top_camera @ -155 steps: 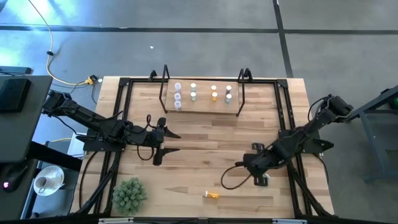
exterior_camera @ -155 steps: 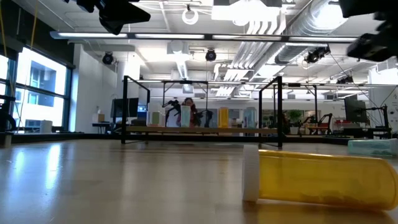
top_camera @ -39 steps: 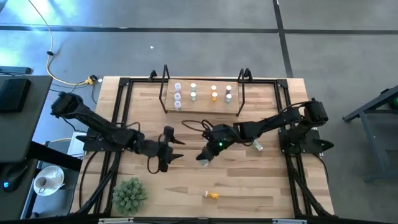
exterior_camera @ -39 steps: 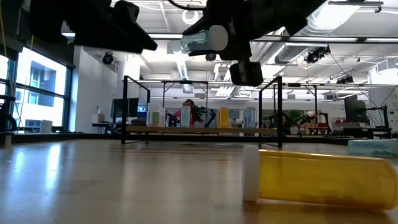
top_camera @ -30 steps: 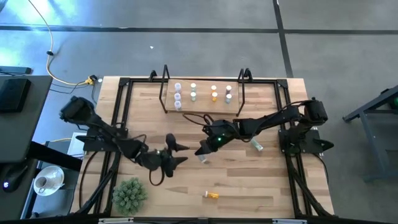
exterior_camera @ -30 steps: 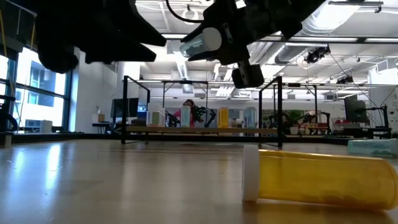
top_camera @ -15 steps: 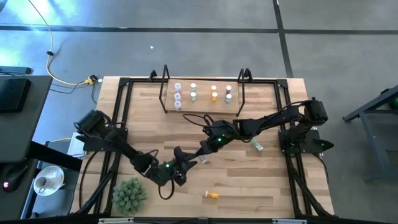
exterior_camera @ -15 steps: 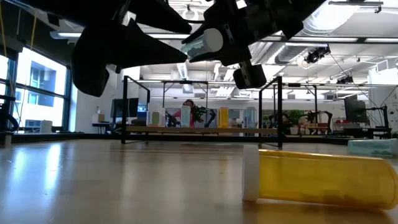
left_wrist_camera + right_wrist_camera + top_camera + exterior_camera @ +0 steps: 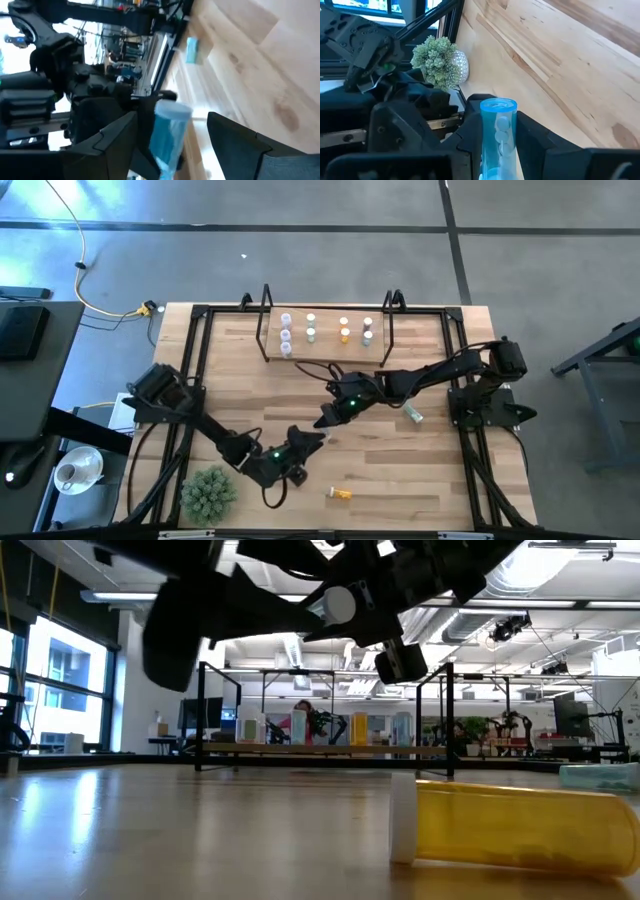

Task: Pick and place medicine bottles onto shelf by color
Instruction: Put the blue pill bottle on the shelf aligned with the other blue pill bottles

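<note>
- One teal bottle (image 9: pixel 498 135) sits clamped between the right gripper's (image 9: pixel 326 420) fingers, lifted over mid-table, cap pointing toward the left arm.
- Left gripper (image 9: pixel 312 441) is just beside it, jaws spread wide, one finger on each side of the bottle in the left wrist view; nothing held. Looks like a hand-over.
- Judgement: left jaws should close squarely on the free cap end before the right lets go; an off-centre pinch could twist the smooth cylinder out.
- Nine bottles stand on the shelf (image 9: pixel 325 356) at the far edge, well apart from the grippers.
- One orange bottle (image 9: pixel 340 493) lies on its side near the front edge of the table (image 9: pixel 420 470), not yet picked.
- Plant ball (image 9: pixel 207 492) at front left; keep the left arm's swing off it.
</note>
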{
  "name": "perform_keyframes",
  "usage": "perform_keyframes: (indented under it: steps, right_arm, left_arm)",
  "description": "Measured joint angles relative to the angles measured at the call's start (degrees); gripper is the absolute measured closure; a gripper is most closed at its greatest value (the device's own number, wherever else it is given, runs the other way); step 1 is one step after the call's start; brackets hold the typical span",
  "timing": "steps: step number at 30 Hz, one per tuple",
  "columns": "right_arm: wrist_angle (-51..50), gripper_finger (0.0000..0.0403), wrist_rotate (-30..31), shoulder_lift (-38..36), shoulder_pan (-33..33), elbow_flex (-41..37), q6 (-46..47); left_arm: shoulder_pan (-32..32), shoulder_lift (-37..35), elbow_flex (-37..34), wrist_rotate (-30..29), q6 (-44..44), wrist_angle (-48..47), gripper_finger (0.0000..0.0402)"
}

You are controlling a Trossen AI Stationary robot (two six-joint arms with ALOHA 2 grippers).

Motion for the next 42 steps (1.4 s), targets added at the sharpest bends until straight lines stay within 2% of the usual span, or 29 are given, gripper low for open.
perform_keyframes:
  steps: [13, 31, 38, 42]
  right_arm:
    - [0.2, 0.0322, -0.6, 0.0, 0.0, 0.0, 0.0]
    - [0.3, 0.0322, -2.0, 0.0, 0.0, 0.0, -2.6]
    - [0.2, 0.0320, -2.2, 0.0, 0.1, 0.0, -6.0]
    - [0.2, 0.0298, -2.1, 0.0, 0.1, 0.0, -8.2]
  left_arm:
    - [3.3, 0.0, 0.0, 1.9, 0.9, 0.0, 0.0173]
    - [3.5, 0.0, 0.0, 2.0, 1.1, 0.0, 0.0296]
    - [3.2, 0.0, 0.0, 3.0, 1.3, -0.1, 0.0307]
    - [3.1, 0.0, 0.0, 3.0, 1.1, 0.0, 0.0308]
